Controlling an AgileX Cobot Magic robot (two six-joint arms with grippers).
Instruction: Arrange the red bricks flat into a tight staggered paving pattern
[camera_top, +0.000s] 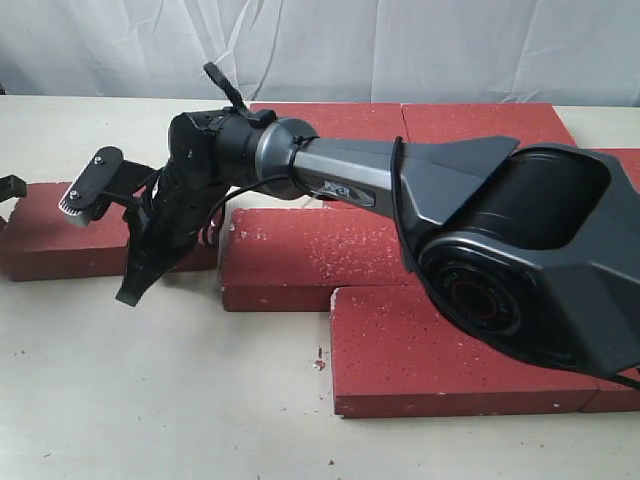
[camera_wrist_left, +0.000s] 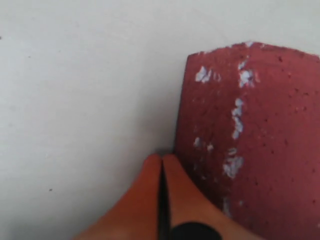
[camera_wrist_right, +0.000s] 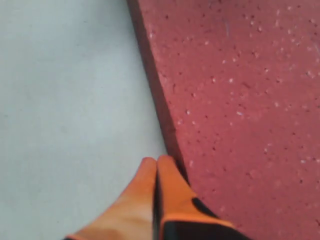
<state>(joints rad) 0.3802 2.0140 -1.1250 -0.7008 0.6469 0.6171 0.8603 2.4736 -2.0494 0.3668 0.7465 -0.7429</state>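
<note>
Several red bricks lie flat on the table: a left brick (camera_top: 60, 235), a middle one (camera_top: 310, 255), a front one (camera_top: 440, 350) and two at the back (camera_top: 340, 120) (camera_top: 480, 122). My right arm reaches across to the left. Its gripper (camera_top: 132, 290) (camera_wrist_right: 156, 161) is shut and empty, with its orange tips touching the side edge of a speckled brick (camera_wrist_right: 240, 100). My left gripper (camera_wrist_left: 161, 158) is also shut on nothing, its tips against the end face of a chipped brick (camera_wrist_left: 250, 140). In the exterior view only a black bit of it (camera_top: 9, 187) shows at the left brick's far end.
The right arm's big black housing (camera_top: 520, 260) covers part of the right-hand bricks. Another brick edge (camera_top: 625, 165) shows at the far right. Bare pale table (camera_top: 160, 390) lies in front of the bricks, and a white cloth (camera_top: 320, 45) hangs behind.
</note>
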